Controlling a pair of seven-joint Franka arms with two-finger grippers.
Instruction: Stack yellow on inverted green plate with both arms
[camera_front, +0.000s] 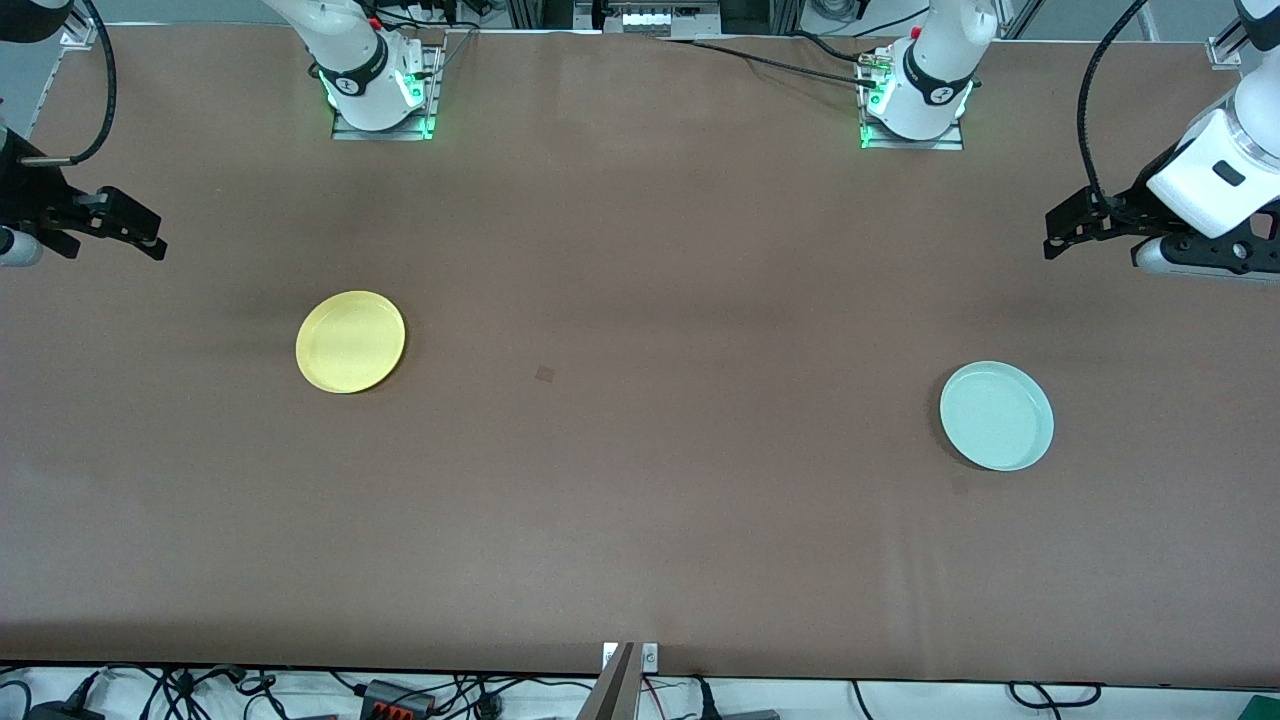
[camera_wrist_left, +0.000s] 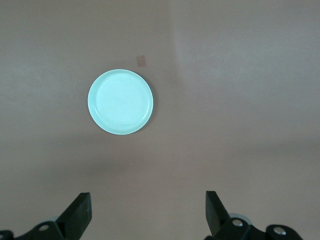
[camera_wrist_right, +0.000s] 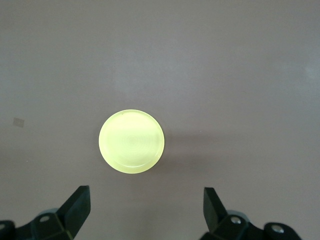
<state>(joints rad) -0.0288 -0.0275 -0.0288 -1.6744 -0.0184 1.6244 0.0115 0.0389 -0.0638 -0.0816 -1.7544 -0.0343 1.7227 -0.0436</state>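
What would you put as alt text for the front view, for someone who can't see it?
A yellow plate lies on a brown table toward the right arm's end, a pale green plate toward the left arm's end, far apart. The left gripper and right gripper hang open above the table's ends, holding nothing.

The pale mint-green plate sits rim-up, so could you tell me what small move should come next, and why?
Probably lower the left gripper, fingers open, toward the round pale mint-green plate. It lies rim-up on the brown table at the left arm's end and must be inverted first. The right gripper waits open above the round bright yellow plate.
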